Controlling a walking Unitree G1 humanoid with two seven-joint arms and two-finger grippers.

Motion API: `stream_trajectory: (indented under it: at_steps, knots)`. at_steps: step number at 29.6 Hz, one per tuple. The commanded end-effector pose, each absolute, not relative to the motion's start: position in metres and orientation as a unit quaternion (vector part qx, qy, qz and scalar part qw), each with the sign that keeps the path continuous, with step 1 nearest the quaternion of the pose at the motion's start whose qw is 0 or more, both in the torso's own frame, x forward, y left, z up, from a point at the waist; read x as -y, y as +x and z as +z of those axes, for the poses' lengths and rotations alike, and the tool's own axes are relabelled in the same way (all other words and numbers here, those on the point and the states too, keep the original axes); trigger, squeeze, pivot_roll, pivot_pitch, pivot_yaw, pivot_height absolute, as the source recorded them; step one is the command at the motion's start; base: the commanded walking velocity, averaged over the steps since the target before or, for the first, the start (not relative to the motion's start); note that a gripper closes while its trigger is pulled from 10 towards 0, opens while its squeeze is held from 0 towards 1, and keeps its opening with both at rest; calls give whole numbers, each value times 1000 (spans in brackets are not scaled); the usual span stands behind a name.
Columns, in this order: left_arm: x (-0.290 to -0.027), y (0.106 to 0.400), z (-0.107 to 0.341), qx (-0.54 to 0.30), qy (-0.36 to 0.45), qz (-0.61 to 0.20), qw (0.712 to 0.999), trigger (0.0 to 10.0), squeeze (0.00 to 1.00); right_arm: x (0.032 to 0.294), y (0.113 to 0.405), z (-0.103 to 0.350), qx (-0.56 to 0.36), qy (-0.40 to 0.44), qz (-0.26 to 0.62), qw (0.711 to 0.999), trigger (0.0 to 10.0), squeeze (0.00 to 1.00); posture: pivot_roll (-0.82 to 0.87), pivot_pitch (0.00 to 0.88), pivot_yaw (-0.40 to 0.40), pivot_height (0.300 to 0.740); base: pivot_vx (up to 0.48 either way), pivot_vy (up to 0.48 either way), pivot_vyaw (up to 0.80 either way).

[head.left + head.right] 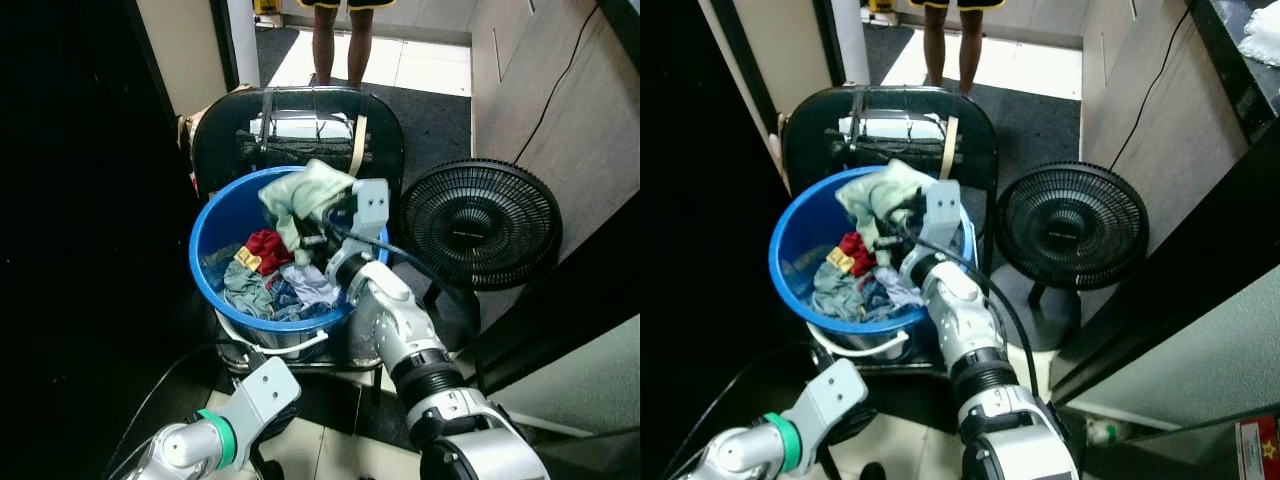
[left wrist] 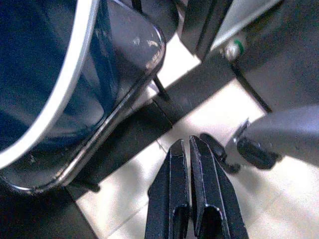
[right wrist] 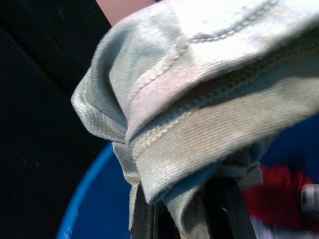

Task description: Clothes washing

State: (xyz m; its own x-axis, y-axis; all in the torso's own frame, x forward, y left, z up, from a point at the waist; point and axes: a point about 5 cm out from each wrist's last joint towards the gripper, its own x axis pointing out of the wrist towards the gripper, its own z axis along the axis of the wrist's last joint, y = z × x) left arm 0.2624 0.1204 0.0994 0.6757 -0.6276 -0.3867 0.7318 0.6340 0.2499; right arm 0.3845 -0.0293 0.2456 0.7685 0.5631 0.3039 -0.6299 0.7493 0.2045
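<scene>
The right hand (image 1: 318, 228) pinches a pale green garment (image 1: 302, 200) and holds it bunched above the blue bucket (image 1: 215, 225), which sits on a black chair (image 1: 380, 125) and holds more clothes, among them a red piece (image 1: 268, 246) and bluish ones (image 1: 245, 290). The left hand (image 2: 189, 149) hangs low beside the chair over the tiled floor (image 2: 219, 114), its fingers pressed together on nothing. A black fan (image 1: 482, 222) stands just right of the chair, and a person's legs (image 1: 338, 40) show in the doorway beyond.
</scene>
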Motion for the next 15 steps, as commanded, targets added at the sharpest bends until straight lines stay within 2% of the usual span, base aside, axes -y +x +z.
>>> stream_trajectory:
  at_steps: [1, 2, 9, 11, 12, 14, 15]
  knots:
    - [-122, 259, 93, -141, 170, -379, 899, 10000, 0, 25, 382, 266, 139, 165, 331, 918, 0, 0, 23, 184, 66, 740, 0, 0, 0]
    - [-123, 262, 97, -132, 153, -369, 907, 10000, 0, 31, 382, 281, 164, 173, 324, 916, 0, 0, 18, 151, 56, 740, 0, 0, 0]
    - [-126, 275, 116, -89, 91, -334, 934, 10000, 0, 58, 381, 330, 247, 217, 288, 900, 0, 0, 15, 105, 43, 740, 0, 0, 0]
    - [-129, 284, 134, -54, 56, -309, 948, 10000, 0, 82, 378, 352, 290, 240, 252, 891, 0, 0, 16, 60, 32, 740, 0, 0, 0]
    - [-129, 284, 134, -54, 56, -309, 948, 10000, 0, 82, 378, 352, 290, 240, 252, 891, 0, 0, 16, 60, 32, 740, 0, 0, 0]
    - [-134, 291, 146, -31, 34, -275, 960, 10000, 0, 98, 377, 351, 296, 215, 226, 903, 0, 0, 18, 35, 31, 740, 0, 0, 0]
    - [-141, 295, 152, -19, 20, -239, 971, 10000, 0, 105, 377, 336, 283, 177, 204, 920, 3608, 0, 14, 21, 36, 740, 0, 0, 0]
